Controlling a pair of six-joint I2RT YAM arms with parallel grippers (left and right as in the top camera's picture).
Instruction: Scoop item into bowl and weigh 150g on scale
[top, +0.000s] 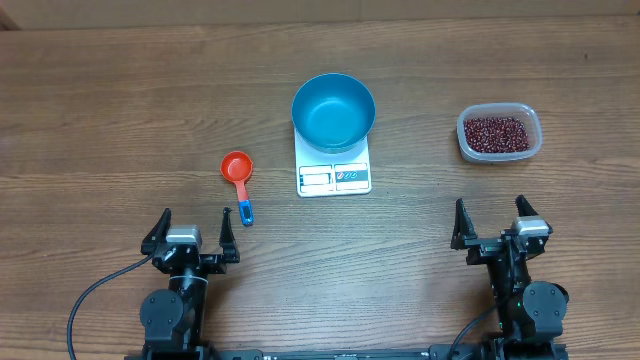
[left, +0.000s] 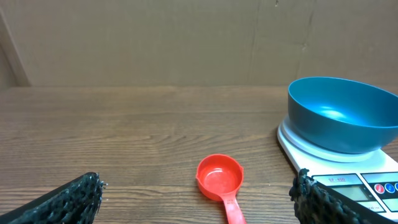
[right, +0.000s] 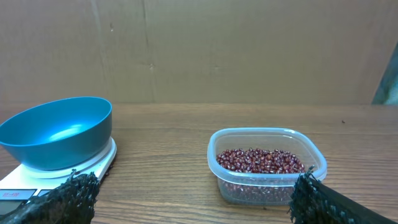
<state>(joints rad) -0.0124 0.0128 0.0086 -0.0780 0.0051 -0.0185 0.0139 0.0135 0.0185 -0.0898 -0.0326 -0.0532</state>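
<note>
Tiny dark red-brown beans (top: 497, 131), a loose glossy heap in a clear tub (top: 499, 158) at right of the overhead frame. Well apart, at upper centre, bright blue bowl (top: 333, 110) sitting on white scale (top: 334, 178). Left of centre, red-orange scoop (top: 237, 166), cup facing up. Along the bottom, left gripper (top: 195, 214) and right gripper (top: 490, 206), both spread wide, grasping nothing

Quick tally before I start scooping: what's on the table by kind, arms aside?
Blue bowl: 1
White scale: 1
Red scoop: 1
Clear tub of beans: 1
Total: 4
</note>
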